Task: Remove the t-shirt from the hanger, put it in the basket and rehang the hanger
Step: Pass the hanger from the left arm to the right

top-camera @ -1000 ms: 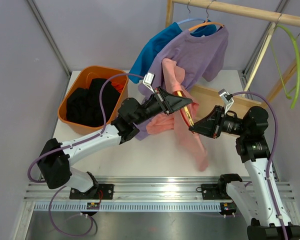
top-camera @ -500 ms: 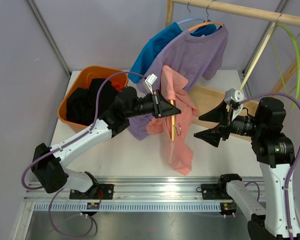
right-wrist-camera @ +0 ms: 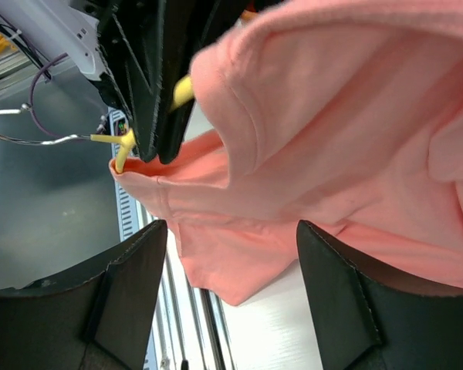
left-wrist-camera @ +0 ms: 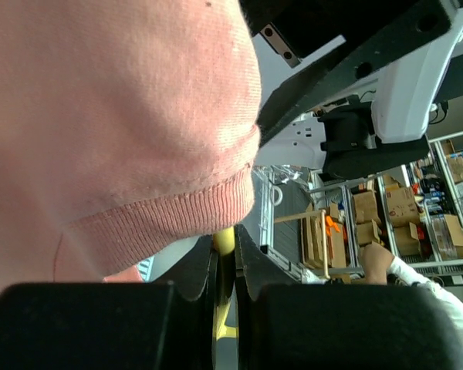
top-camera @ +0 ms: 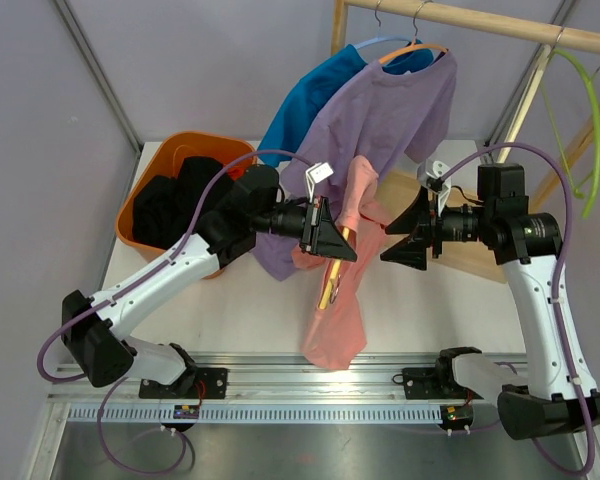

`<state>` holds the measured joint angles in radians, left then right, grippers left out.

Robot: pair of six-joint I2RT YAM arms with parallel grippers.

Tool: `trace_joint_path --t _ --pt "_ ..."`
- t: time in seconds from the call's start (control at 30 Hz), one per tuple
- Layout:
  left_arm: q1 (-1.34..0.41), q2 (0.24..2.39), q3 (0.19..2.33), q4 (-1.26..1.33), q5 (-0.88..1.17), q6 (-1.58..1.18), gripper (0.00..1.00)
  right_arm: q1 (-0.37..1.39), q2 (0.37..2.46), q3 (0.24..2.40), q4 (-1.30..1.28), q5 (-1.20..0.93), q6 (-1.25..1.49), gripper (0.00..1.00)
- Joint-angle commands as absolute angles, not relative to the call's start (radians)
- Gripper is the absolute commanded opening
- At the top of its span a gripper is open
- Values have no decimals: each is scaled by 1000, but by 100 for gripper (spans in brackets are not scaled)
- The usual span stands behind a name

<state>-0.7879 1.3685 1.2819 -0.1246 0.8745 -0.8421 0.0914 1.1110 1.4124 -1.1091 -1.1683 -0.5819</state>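
A pink t-shirt (top-camera: 342,312) hangs from a yellow hanger (top-camera: 331,281) held above the table's middle. My left gripper (top-camera: 337,250) is shut on the hanger, and the yellow bar (left-wrist-camera: 224,240) shows pinched between its jaws under the shirt's ribbed collar (left-wrist-camera: 139,223). My right gripper (top-camera: 387,243) stands open just right of the shirt and apart from it. In the right wrist view the pink t-shirt (right-wrist-camera: 332,154) fills the space ahead of the right gripper (right-wrist-camera: 231,231), with nothing between its fingers. The hanger's tip (right-wrist-camera: 183,91) pokes out beside the left gripper's black fingers (right-wrist-camera: 150,92).
An orange basket (top-camera: 138,196) of dark clothes sits at the back left. A purple shirt (top-camera: 390,110) and a blue one (top-camera: 310,100) hang from the wooden rail (top-camera: 480,20) behind. A green hanger (top-camera: 590,130) hangs at far right. A wooden board (top-camera: 460,205) lies under the right arm.
My right gripper has opened near the hanger. The left gripper has tilted the hanger down, and the shirt hangs lower, toward the near edge.
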Motion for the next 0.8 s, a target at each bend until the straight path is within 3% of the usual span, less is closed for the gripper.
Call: trace_joint_path --t 0.0,0.23,0.63,0.77 --pt "-798 1354 1353 -106 966 -861 0 144 1042 1390 -899 -1177 -389 74" --pt "-808 1381 1377 -100 966 -867 0 182 1003 1308 -572 -1076 -25 74" --pt "-825 1410 1388 -34 965 -930 0 321 1045 1324 -552 -878 12 76" --pt "-827 1405 1385 -20 966 -945 0 327 1045 1318 -558 -841 6 70"
